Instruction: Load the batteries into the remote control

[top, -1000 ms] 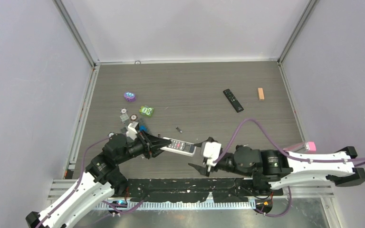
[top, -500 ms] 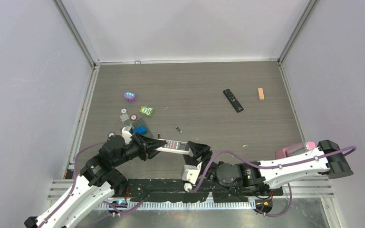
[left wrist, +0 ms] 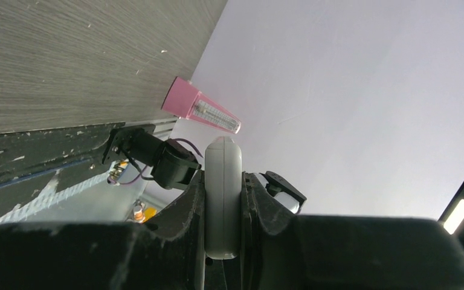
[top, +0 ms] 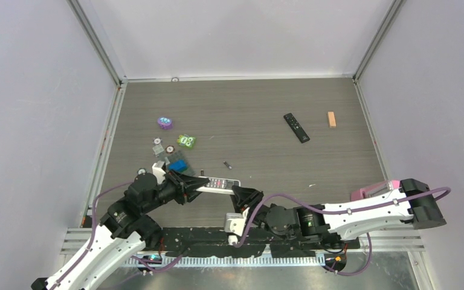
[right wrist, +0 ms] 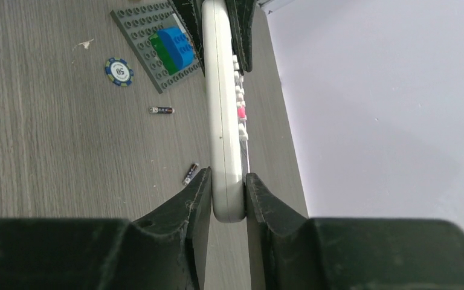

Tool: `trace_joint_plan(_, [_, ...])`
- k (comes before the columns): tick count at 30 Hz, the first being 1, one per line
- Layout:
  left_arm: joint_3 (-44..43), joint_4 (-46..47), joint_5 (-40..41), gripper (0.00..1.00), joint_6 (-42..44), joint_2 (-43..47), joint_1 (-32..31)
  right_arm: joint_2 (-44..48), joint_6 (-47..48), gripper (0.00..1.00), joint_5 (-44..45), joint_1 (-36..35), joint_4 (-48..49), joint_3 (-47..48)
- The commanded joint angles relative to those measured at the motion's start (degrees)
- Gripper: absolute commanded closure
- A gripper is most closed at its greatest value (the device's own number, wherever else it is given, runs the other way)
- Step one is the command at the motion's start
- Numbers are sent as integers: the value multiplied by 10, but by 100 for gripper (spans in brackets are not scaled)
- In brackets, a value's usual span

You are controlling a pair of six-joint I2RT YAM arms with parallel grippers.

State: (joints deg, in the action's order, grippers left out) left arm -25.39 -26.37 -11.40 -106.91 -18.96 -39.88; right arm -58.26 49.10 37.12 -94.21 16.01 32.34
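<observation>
Gripping the remote control (top: 217,183) at both ends is the new state you have reached: the white handset hangs edge-on between the two arms, apparently lifted clear of the surface (top: 266,103) near its front edge. A second ago only the left jaws held it, while the right jaws stood spread and close to its free end. Since then the right arm has swung in, and its wrist view shows the right jaws pinching the free end, one finger on the plain back and one on the button side. The left jaws pinch the opposite end. Two of the batteries (right wrist: 161,110) lie loose on the surface where they were, near the grey brick plate (right wrist: 151,48) and a poker chip (right wrist: 119,71). You probably gain a steady two-handed hold for turning or opening the back. Whether the cover is on does not show, and no cell looks loaded yet.
</observation>
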Motion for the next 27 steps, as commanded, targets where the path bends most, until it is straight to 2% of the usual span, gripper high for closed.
trace_joint_plan(1, [-23,-4,-27,100,8,15,-5,-6,-45,75,-38,20,-16,58])
trace_joint_plan(3, [-22,-3,-28,100,6,19,-5,-10,-50,75,-46,28,-25,66])
trace_joint_plan(9, [-25,-3,-28,100,5,16,-5,-32,-34,55,-45,40,-16,79])
trace_joint_plan(12, [-27,-5,-26,100,6,16,-5,-46,-28,52,-44,44,-15,83])
trace_joint_plan(18, [-26,-5,-21,100,3,26,-5,-48,-32,69,-47,54,-28,84])
trace_joint_plan(22, [-30,-4,-20,98,11,25,-5,-49,-36,88,-47,58,-40,90])
trace_joint_plan(23, [-29,-4,-16,88,18,26,-5,-49,-38,93,-47,59,-42,93])
trace_joint_plan(25, [-32,-7,-2,54,42,34,-5,-46,-49,94,-50,60,-57,107])
trace_joint_plan(27, [-36,-20,22,30,75,45,-5,-36,-76,95,-67,63,-87,118])
